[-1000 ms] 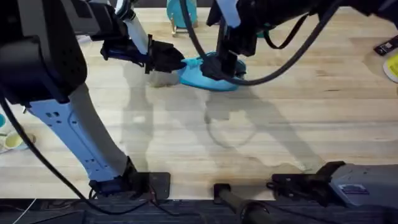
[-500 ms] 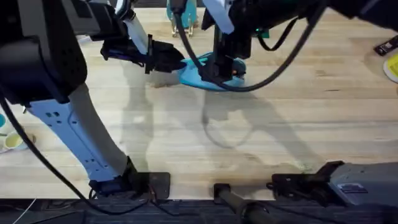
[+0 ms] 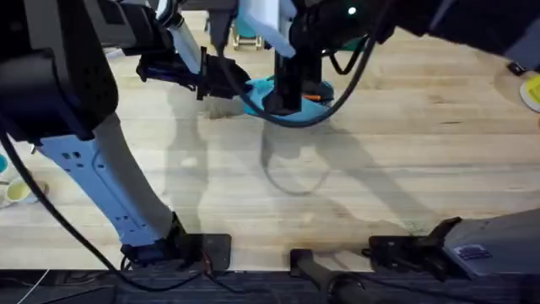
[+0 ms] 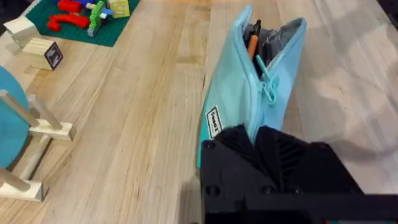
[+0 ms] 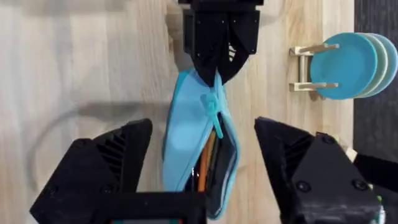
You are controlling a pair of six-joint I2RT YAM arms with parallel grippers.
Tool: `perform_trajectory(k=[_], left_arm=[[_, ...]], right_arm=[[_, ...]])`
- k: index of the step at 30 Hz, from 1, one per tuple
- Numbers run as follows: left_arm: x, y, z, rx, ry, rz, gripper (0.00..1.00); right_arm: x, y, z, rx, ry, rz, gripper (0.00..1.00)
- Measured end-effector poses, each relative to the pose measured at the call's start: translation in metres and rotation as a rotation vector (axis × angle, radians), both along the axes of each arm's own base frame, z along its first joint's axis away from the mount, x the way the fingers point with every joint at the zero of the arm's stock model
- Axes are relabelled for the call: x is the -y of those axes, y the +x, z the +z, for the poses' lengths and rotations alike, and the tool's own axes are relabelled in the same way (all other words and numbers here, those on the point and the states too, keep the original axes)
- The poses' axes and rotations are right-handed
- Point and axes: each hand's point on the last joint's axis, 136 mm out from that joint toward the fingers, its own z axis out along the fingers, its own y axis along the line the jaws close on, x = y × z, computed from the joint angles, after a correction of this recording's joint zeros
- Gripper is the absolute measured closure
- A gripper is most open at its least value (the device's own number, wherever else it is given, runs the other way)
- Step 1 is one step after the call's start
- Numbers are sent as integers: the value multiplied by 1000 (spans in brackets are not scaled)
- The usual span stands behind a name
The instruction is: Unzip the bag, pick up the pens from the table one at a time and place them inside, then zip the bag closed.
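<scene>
The light blue bag lies on the table, its zipper open at the end away from my left gripper. Orange pens lie inside the open mouth, and one orange pen shows beside dark items in the left wrist view. The teal zipper pull sits near the bag's middle. My left gripper is shut on the bag's closed end. My right gripper hangs over the bag, wide open, one finger on each side of it.
A round teal disc on a wooden stand stands behind the bag. A green baseplate with bricks and a small wooden block lie farther off. A yellow item sits at the table's right edge.
My right arm has shifted left over the bag and looms larger under the camera. The left gripper and the bag have stayed put.
</scene>
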Motion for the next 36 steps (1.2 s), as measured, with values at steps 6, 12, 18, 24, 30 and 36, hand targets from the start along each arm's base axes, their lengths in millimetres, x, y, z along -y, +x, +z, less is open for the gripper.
perform_trajectory(k=[6,12,18,24,30,36], left_arm=[[0,0,0,0,0,0,959],[0,0,0,0,0,0,959],[0,0,0,0,0,0,959],[0,0,0,0,0,0,959],[0,0,0,0,0,0,959],[0,0,0,0,0,0,959]], right_arm=[[-7,6,-16,34,-64,11,16],[-9,16,-34,49,-112,2,16],[-8,19,-37,55,-129,-9,41],[-8,21,-50,38,-152,-11,48],[-10,23,-59,27,-162,-10,48],[-10,24,-58,31,-159,-10,50]])
